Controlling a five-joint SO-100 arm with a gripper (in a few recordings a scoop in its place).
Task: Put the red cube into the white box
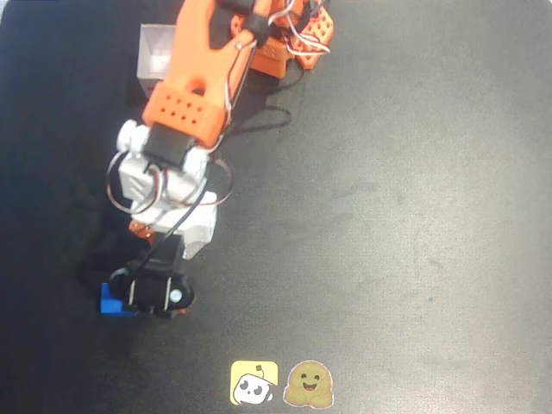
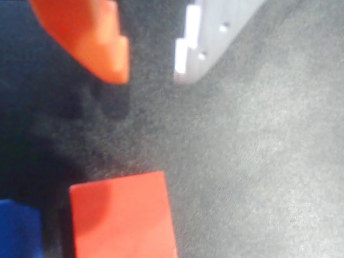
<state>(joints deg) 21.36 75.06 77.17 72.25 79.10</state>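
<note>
Red cube (image 2: 122,215) sits just ahead of my claw (image 2: 150,64), blue cube (image 2: 19,228) beside it.
Claw's part open and empty; white box (image 1: 158,62) waits far back.

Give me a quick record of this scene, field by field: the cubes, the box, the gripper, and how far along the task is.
red cube: on the dark table, below the gripper in the wrist view
blue cube: just left of the red cube in the wrist view, small gap between
white box: far end of the table, partly behind the arm
gripper: open, above the cubes
progress: red cube not yet gripped
</note>
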